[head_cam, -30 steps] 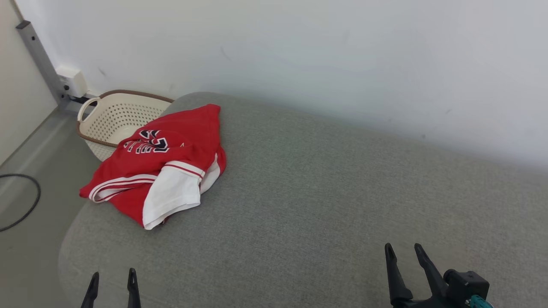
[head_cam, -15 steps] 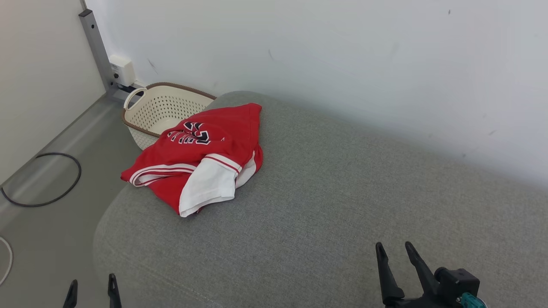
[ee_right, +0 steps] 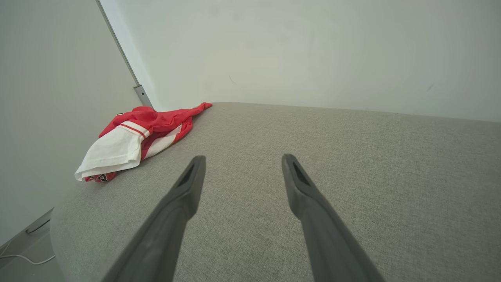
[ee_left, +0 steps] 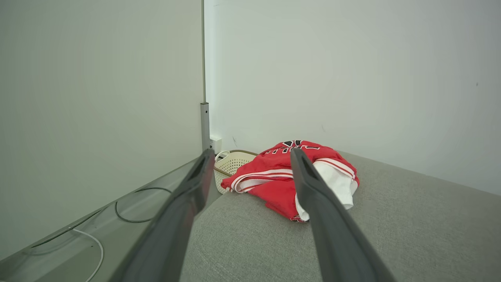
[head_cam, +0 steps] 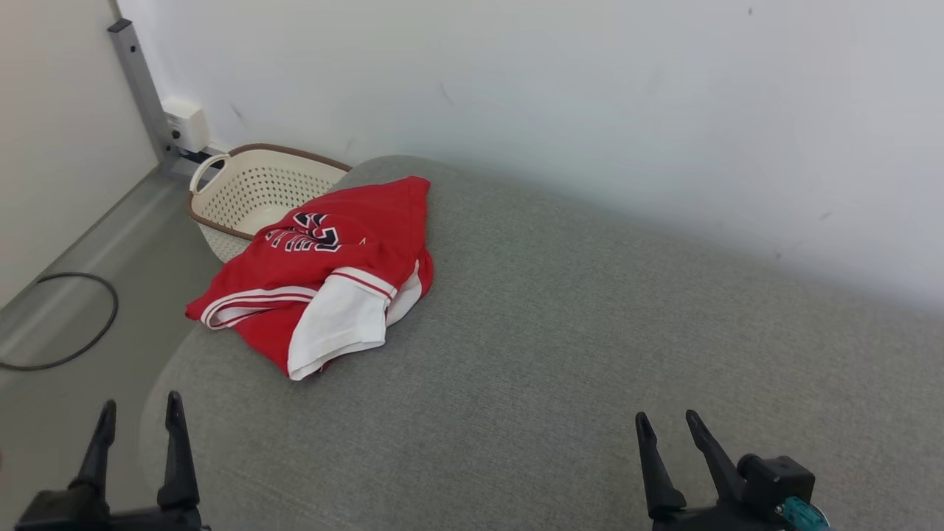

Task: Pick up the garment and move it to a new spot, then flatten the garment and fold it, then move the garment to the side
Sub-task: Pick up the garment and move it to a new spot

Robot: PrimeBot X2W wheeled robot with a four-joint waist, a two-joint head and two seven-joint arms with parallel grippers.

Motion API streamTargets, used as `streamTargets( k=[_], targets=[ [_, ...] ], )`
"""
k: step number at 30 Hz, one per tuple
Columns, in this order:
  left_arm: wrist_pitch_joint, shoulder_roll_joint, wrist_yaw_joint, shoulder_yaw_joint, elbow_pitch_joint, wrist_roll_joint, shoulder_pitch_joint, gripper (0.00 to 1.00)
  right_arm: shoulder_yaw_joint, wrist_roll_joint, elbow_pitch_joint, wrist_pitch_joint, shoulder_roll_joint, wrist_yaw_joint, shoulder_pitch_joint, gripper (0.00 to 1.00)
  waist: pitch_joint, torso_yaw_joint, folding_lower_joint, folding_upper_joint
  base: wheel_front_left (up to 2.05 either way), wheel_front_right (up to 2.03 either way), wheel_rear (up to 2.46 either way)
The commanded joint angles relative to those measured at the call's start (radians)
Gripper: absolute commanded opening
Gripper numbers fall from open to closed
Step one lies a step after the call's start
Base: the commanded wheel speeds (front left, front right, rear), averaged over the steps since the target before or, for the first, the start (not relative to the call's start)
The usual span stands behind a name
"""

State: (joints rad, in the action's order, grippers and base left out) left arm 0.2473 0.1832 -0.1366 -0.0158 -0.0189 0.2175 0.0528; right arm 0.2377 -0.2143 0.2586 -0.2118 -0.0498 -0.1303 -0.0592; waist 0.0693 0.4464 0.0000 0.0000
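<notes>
While the red and white sports jersey lies crumpled at the far left corner of the long grey fabric-covered cushion, the head view shows both arms low at the near edge. One white sleeve is folded on top, and dark lettering shows on the red cloth. The jersey's left edge hangs a little over the cushion's rounded corner. Just beyond that corner, on the floor by the wall, stands a cream perforated plastic laundry basket with a brown rim. I can see its pale holed wall and a bit of its bottom, and the jersey hides its near side. A black cable loop lies on the floor further left. The left gripper is at the lower left and the right gripper at the lower right. Both have their fingers spread and hold nothing.

In the left wrist view, the two dark fingers stand wide apart and frame the jersey and basket ahead, well clear of both.

In the right wrist view, the parted fingers hover over bare grey cushion. The jersey sits far off to the left.
</notes>
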Motion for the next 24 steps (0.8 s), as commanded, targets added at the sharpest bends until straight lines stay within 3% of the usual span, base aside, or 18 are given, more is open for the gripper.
streamTargets(
  k=[1, 14, 24],
  targets=[
    [-0.003, 0.012, 0.006, -0.003, -0.006, 0.010, 0.027, 1.00, 0.006, -0.003, -0.001, -0.001, -0.001, -0.001, -0.016, 1.00, -0.024, -0.047, 0.0000, 0.0000, 0.00, 0.00, 0.00],
    [-0.104, 0.119, 0.094, -0.043, -0.166, 0.100, 0.404, 1.00, 0.071, 0.004, -0.006, -0.011, -0.002, -0.001, -0.129, 1.00, -0.167, -0.320, 0.0000, 0.0000, 0.00, 0.00, 0.00],
    [-0.192, 0.218, 0.153, -0.064, -0.454, 0.145, 0.569, 1.00, 0.088, -0.011, 0.012, -0.036, -0.001, -0.001, -0.183, 1.00, -0.234, -0.460, 0.0000, 0.0000, 0.00, 0.00, 0.00]
  ],
)
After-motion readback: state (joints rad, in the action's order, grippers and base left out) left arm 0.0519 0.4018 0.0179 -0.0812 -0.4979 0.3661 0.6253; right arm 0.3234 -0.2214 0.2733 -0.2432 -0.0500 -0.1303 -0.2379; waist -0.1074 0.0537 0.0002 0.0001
